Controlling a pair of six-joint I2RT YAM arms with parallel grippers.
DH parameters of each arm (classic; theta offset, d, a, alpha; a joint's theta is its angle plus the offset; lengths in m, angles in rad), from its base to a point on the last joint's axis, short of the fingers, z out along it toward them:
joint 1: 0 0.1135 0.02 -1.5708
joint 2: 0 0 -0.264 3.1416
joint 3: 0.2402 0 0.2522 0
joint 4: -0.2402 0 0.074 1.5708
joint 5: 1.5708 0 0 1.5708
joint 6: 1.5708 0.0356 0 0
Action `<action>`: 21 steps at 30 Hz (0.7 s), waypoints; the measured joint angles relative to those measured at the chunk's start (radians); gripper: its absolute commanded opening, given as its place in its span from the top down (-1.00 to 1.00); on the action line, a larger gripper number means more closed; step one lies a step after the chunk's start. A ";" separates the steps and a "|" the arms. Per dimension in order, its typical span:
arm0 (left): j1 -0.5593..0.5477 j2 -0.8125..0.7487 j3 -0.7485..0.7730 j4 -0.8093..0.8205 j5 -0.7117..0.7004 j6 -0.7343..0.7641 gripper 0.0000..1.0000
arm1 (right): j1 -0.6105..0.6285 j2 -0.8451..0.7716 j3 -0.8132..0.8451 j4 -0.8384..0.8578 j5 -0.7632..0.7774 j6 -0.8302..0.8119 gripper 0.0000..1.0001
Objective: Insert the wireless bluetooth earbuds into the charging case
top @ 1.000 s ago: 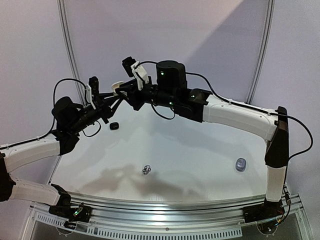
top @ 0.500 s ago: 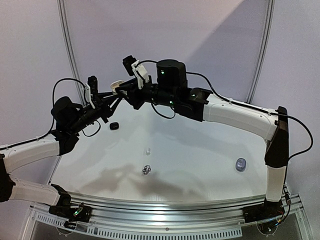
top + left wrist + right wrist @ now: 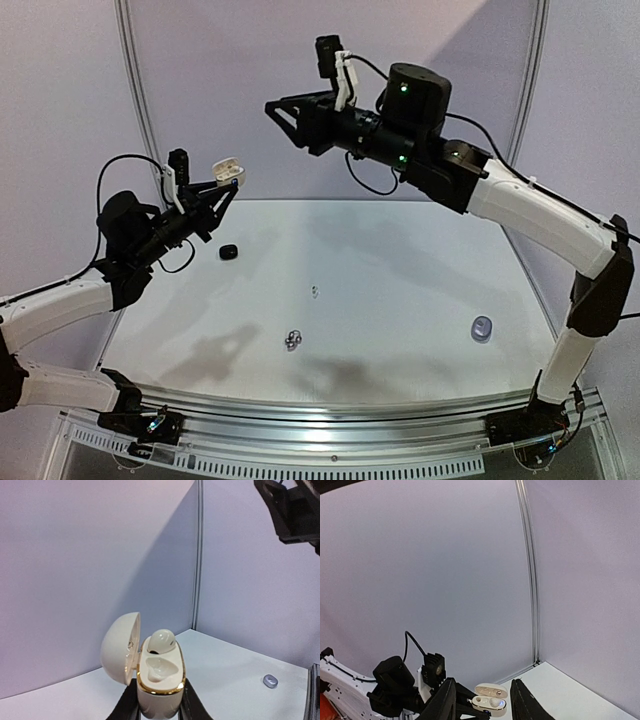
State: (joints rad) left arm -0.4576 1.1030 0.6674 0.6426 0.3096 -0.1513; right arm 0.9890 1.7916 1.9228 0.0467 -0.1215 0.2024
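My left gripper is shut on a cream charging case with a gold rim and holds it in the air, lid open. In the left wrist view the case sits between my fingers, with one white earbud in the far slot; the near slot is empty. My right gripper is open and empty, high above and to the right of the case. A white earbud lies on the table. Two silvery-grey earbuds lie closer to me.
A small black case lies on the table below my left gripper. A grey-blue case lies at the right, also in the left wrist view. The right wrist view shows the held case between its fingers.
My right gripper has left the held case and risen up and to the right. A white earbud has appeared on the table's middle. My left gripper has shifted slightly with the case.
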 measured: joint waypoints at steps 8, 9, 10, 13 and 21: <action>0.002 -0.012 0.000 -0.031 -0.027 0.001 1.00 | -0.089 0.026 0.008 -0.265 0.256 0.219 -0.24; 0.002 -0.015 0.000 -0.032 -0.033 0.002 1.00 | -0.099 0.061 0.024 -0.330 0.288 0.238 -0.30; 0.002 -0.016 0.000 -0.034 -0.037 0.003 1.00 | -0.108 0.104 0.046 -0.386 0.312 0.257 -0.33; 0.003 -0.021 0.000 -0.039 -0.046 0.006 1.00 | -0.117 0.274 0.144 -0.555 0.335 0.305 -0.36; 0.004 -0.026 0.000 -0.056 -0.053 0.008 1.00 | -0.106 0.612 0.277 -0.838 0.288 0.364 -0.06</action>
State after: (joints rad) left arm -0.4538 1.0775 0.6674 0.5865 0.2565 -0.1432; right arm 0.8833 2.4031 2.2002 -0.7910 0.1665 0.5659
